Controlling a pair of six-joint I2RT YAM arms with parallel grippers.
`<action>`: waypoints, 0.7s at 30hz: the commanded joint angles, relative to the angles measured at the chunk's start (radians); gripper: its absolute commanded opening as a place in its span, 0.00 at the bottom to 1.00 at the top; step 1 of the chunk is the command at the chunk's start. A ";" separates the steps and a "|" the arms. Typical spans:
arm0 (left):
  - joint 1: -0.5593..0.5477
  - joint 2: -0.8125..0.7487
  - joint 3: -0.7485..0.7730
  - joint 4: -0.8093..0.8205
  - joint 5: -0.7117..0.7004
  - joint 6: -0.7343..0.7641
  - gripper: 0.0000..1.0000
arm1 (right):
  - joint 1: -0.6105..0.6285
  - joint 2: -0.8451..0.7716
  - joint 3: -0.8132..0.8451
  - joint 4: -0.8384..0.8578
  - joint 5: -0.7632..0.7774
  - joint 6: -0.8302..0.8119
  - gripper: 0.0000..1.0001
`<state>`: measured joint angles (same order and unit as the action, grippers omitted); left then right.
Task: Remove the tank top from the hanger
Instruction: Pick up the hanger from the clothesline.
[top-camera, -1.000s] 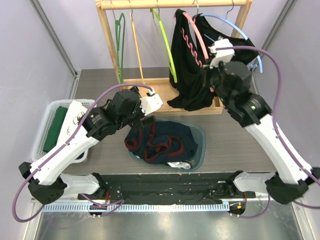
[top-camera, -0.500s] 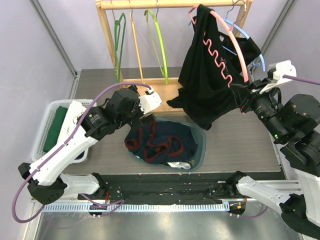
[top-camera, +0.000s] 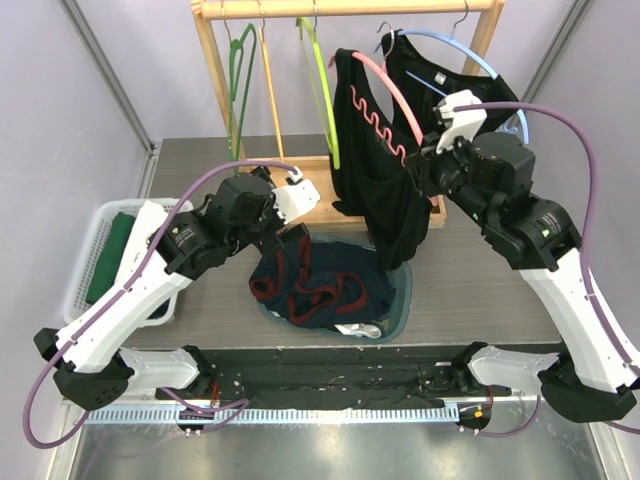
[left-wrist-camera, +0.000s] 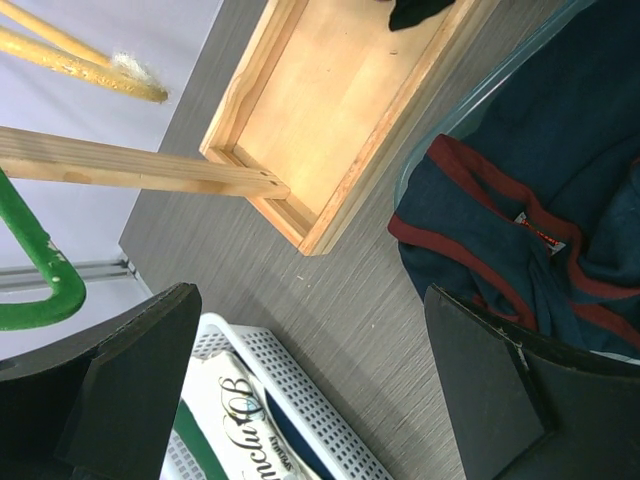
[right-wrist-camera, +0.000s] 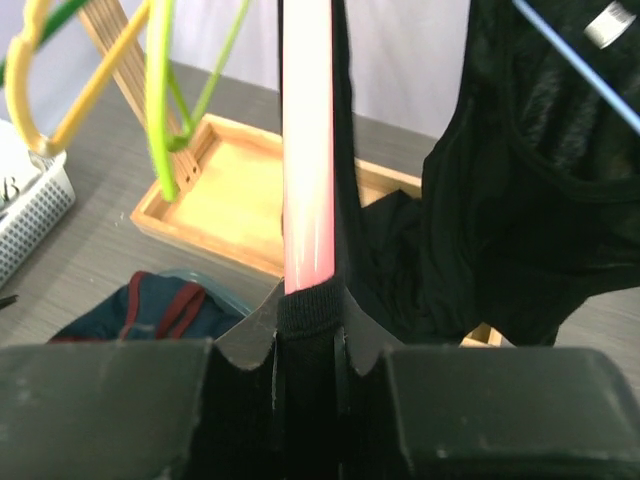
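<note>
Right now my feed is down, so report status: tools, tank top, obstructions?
Left tool open. Right tool shut on tank top, not yet off pink hanger. Black garment on blue hanger alongside.

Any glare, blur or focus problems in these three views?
Top external: sharp, evenly lit, glare only on the metal strip at the near edge. Left wrist: table and white basket crisp, the fingers of the left gripper dark and soft. Right wrist: pink hanger, close to the lens, washed out and blurred; the black tank top pinched in the right gripper is nearly featureless.
</note>
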<state>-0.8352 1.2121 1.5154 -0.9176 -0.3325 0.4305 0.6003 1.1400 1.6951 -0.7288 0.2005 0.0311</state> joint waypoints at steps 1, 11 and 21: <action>0.005 -0.025 0.011 0.026 0.001 0.011 1.00 | 0.006 -0.011 0.008 0.215 -0.010 -0.014 0.01; 0.007 -0.023 -0.020 0.039 0.004 0.002 1.00 | 0.052 0.119 0.098 0.330 -0.033 -0.017 0.01; 0.007 -0.022 -0.035 0.045 0.012 -0.002 1.00 | 0.292 0.233 0.175 0.325 0.157 -0.138 0.01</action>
<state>-0.8352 1.2083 1.4906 -0.9142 -0.3309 0.4297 0.8257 1.3724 1.7931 -0.5312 0.2955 -0.0391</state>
